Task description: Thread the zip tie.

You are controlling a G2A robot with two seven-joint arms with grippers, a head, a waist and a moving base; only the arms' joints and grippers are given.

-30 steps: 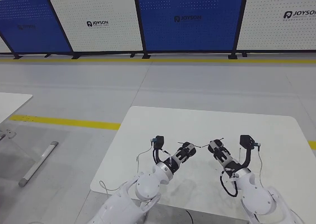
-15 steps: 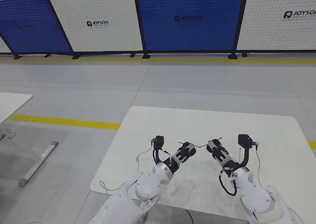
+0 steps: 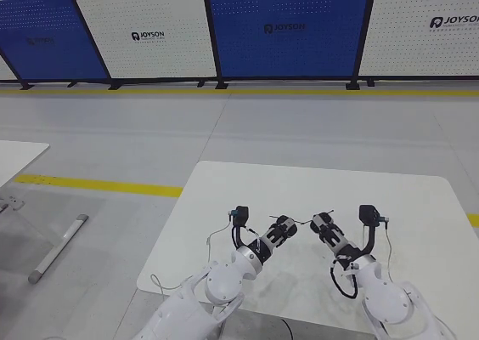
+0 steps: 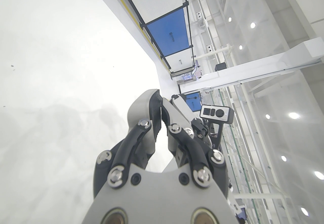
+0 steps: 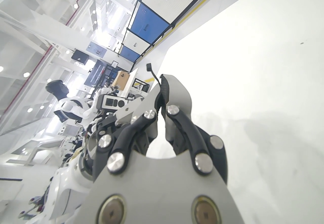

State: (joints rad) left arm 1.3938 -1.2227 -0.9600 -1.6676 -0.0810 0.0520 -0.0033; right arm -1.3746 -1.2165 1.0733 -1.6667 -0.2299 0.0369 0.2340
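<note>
Above the near part of the white table [image 3: 392, 191], a thin black zip tie [image 3: 304, 222] spans the small gap between my two grippers. My left gripper [image 3: 288, 223] is shut, and a short black end sticks out past it to the left. In the left wrist view the left gripper's [image 4: 161, 99] pads press together, with the other arm's gripper just behind. My right gripper [image 3: 315, 221] is shut on the tie. In the right wrist view the tie's square head [image 5: 148, 66] and a curved bit of strap rise out of the right gripper's [image 5: 161, 83] closed tips.
Both grippers hang well in from the table's front edge, with bare white tabletop beyond them. Another white table [image 3: 2, 161] stands far left across the floor. A grey bar [image 3: 57, 248] lies on the floor by a yellow line.
The right arm has shifted slightly left, bringing its gripper closer to the left gripper. The left arm has kept still.
</note>
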